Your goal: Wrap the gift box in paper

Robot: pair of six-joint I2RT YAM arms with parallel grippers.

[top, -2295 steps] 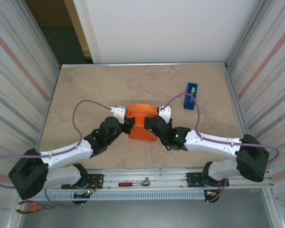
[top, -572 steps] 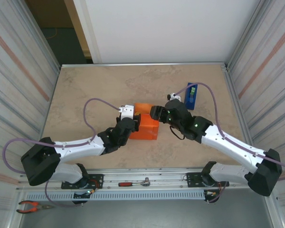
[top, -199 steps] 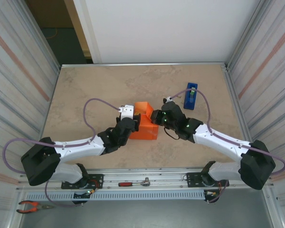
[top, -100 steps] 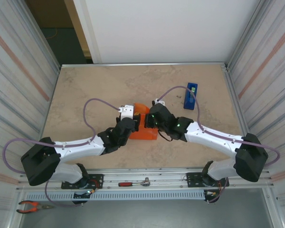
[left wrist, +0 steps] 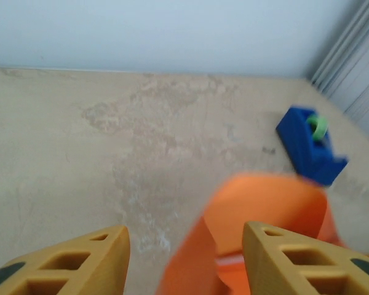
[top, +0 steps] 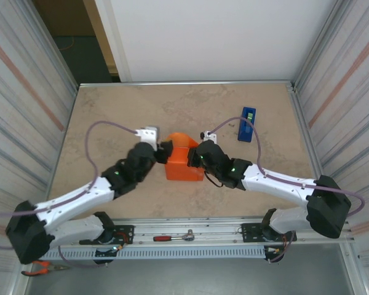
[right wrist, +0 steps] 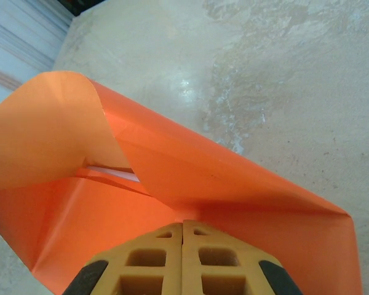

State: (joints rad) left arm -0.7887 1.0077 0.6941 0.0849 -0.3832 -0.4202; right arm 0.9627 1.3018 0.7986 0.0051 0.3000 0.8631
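Note:
The orange paper [top: 183,163] is folded into a bundle at the table's middle, with a flap curling up at its far side [right wrist: 49,132]. The gift box is hidden inside; a thin white sliver [right wrist: 111,174] shows under the flap. My right gripper [top: 195,157] is shut, its joined fingertips [right wrist: 183,230] pressing on the paper's top from the right. My left gripper [top: 163,151] stands open just left of the bundle, and the paper's raised edge [left wrist: 264,206] shows ahead between its fingers [left wrist: 104,246], blurred.
A blue tape dispenser [top: 246,124] stands to the back right, also in the left wrist view [left wrist: 310,144]. Bare marbled table [top: 111,117] lies to the left and behind. Metal walls close both sides. A ratchet [top: 172,236] lies on the front rail.
My left arm has drawn back to the left, its gripper now off the bundle. The right gripper has stayed on the bundle's right side. The far flap is still up.

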